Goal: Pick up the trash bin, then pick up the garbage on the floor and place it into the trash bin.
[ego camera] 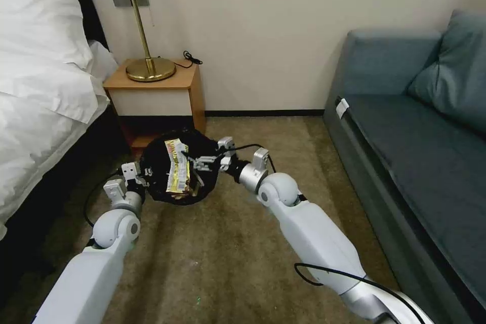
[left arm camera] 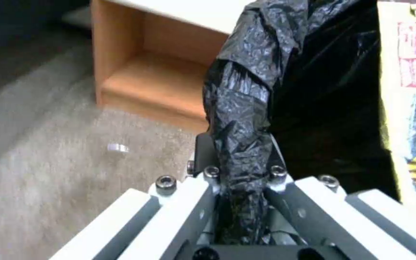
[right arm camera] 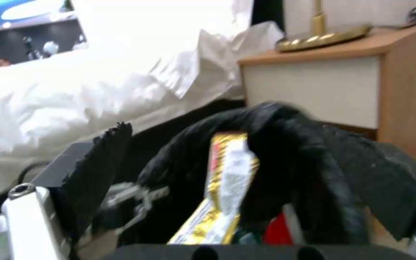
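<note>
Open carpet (ego camera: 212, 253) is seen on the robot's side of the trash bin (ego camera: 177, 169), running between the bed (ego camera: 35, 111) on the left and the sofa (ego camera: 405, 152) on the right. The bin is stood on the floor just in front of the nightstand (ego camera: 157, 96), whose open lower shelf and front edge are close behind it. The bed's dark base lies near the bin's left side; the sofa is well apart from it on the right. A brass lamp (ego camera: 144, 35) is stood on the nightstand top, with a black cord beside its base. In the left wrist view a small pale round object (left arm camera: 117, 147) is seen on the carpet near the nightstand; what it is cannot be told.

The bin's black liner (left arm camera: 246, 108) is draped over the rim. A yellow-green foil wrapper (ego camera: 178, 167) is lodged in the bin's mouth, upright and leaning; red is glimpsed beneath it in the right wrist view (right arm camera: 278, 231).

The left gripper (ego camera: 135, 176) is clamped on the bin's left rim, the liner being pinched between its nearly closed fingers (left arm camera: 189, 202). The right gripper (ego camera: 205, 161) is placed over the bin's right rim, its fingers (right arm camera: 102, 162) spread wide on either side of the liner fold, with nothing gripped.
</note>
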Robot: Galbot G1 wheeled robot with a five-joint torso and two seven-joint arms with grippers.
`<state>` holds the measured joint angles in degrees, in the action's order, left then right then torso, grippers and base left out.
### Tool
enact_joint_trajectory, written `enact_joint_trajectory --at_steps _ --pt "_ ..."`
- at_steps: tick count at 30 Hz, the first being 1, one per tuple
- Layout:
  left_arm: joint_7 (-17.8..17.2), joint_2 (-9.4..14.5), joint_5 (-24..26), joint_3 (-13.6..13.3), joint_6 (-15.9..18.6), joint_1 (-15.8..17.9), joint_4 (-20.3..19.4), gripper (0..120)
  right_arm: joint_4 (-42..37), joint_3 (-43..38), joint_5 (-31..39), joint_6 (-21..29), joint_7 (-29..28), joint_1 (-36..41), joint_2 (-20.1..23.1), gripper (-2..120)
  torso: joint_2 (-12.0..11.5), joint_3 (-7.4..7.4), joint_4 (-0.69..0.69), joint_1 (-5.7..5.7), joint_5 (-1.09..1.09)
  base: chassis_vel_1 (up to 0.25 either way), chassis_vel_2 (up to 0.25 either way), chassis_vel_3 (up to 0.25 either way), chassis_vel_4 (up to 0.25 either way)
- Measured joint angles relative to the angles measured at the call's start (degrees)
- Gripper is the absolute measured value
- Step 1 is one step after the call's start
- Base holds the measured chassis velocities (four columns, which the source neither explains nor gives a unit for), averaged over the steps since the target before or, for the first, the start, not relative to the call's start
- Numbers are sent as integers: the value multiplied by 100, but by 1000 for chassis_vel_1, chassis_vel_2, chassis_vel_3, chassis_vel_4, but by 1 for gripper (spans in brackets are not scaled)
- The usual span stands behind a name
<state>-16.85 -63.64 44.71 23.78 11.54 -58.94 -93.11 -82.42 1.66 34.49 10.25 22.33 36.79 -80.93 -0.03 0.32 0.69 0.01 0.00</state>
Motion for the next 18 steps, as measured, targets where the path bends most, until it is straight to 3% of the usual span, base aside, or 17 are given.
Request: enact_joint_trajectory --at_steps 1,2,4,8,11,14,17,18 --pt "-280 -97 400 48 130 16 -94 1 -18 -87 7 1 -18 27 -3 100 0 0 -1 0 0 0 0 0 0" --pt "-280 -97 400 48 130 16 -94 1 -18 -87 7 1 -18 27 -3 100 0 0 -1 0 0 0 0 0 0" --pt "-754 -319 848 152 323 79 -201 1 -62 -307 12 1 -37 108 -4 100 0 0 4 -1 1 0 0 0 0" --pt "-1081 -507 1021 223 408 119 -243 1 -95 -467 14 1 -41 187 4 100 0 0 0 0 1 0 0 0 0" --pt "-1739 -927 1219 384 624 198 -354 1 -123 -652 14 -4 -39 300 23 100 0 -1 3 0 2 0 0 0 0" --pt "-2004 -1048 1227 431 743 202 -366 1 -130 -696 14 -7 -36 343 29 100 0 0 3 0 1 0 0 0 0" --pt "-2999 -1206 1466 588 1205 256 -394 1 -138 -754 6 -24 -14 461 57 100 0 0 0 0 0 0 0 0 0" --pt "-2999 -1206 1466 588 1205 256 -394 1 -138 -754 6 -24 -14 461 57 100 0 0 0 0 0 0 0 0 0"
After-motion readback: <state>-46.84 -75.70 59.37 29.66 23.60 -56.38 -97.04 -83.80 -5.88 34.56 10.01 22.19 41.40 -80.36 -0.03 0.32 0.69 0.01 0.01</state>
